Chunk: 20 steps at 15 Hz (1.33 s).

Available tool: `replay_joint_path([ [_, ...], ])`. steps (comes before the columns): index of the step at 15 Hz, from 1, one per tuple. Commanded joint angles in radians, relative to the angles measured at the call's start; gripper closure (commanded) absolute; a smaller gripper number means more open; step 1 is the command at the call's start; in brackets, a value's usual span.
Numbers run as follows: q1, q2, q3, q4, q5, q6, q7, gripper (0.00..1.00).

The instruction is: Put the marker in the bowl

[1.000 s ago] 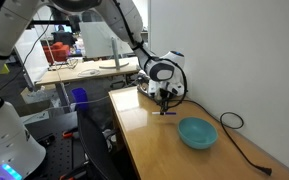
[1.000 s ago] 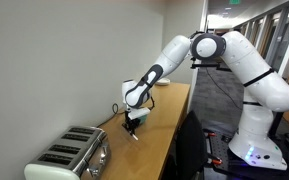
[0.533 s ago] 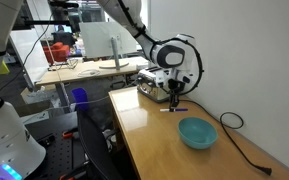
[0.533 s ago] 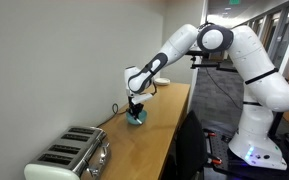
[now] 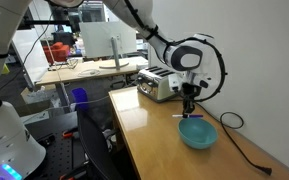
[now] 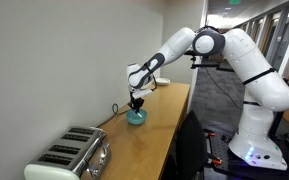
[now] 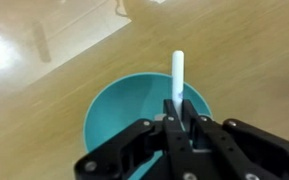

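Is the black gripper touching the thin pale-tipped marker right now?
Touching: the wrist view shows the black gripper clamped on the thin pale-tipped marker.

Robotics laboratory: black perforated breadboard table at lower left, cluttered wooden workbench at upper left, plain white wall at upper right.

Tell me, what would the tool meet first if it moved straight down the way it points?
Probably the bowl: the tool, shut on the marker, hangs right above its teal inside.
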Motion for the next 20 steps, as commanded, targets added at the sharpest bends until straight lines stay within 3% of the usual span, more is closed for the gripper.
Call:
replay_joint_path([
  [1, -0.032, 0.072, 0.000, 0.136, 0.010, -0.090, -0.007, 0.97],
  [7, -0.067, 0.182, -0.003, 0.306, 0.013, -0.171, 0.010, 0.97],
  [8, -0.071, 0.197, -0.002, 0.329, 0.017, -0.184, 0.014, 0.62],
  [9, -0.071, 0.207, -0.004, 0.343, 0.014, -0.184, 0.018, 0.61],
  [12, -0.065, 0.205, -0.008, 0.351, 0.011, -0.179, 0.029, 0.41],
  [17, -0.051, 0.087, 0.013, 0.244, 0.029, -0.192, 0.014, 0.04],
  [20, -0.027, -0.001, 0.009, 0.175, 0.009, -0.232, 0.019, 0.00],
])
